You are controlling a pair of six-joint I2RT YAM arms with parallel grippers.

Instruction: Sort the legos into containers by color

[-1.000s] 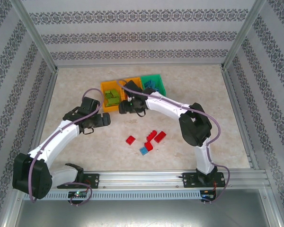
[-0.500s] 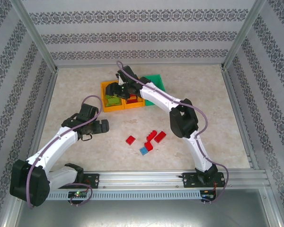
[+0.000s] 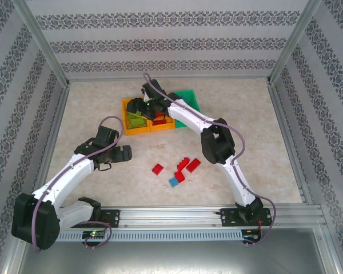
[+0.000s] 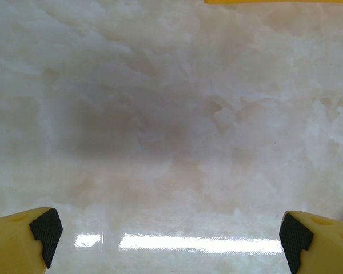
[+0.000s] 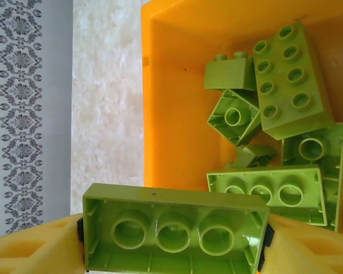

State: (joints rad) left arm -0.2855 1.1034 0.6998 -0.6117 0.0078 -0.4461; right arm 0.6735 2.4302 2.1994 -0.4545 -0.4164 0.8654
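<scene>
Right gripper [image 3: 146,106] sits upper center of the top view, over the left orange bin [image 3: 135,132]. In the wrist view the right gripper [image 5: 174,242] is clamped on 1 lime green brick [image 5: 174,228] at the bottom of the frame (flipped, 3 hollow tubes showing). The bin [image 5: 171,114] holds more lime green bricks [image 5: 288,71] at right. Left gripper [image 3: 123,153], center left, is spread wide and holds nothing; its wrist view shows the fingers [image 4: 43,228] at the bottom corners over bare table [image 4: 171,114]. Loose red bricks [image 3: 157,169] and 1 blue brick [image 3: 174,182] lie at center, well apart from the bins.
</scene>
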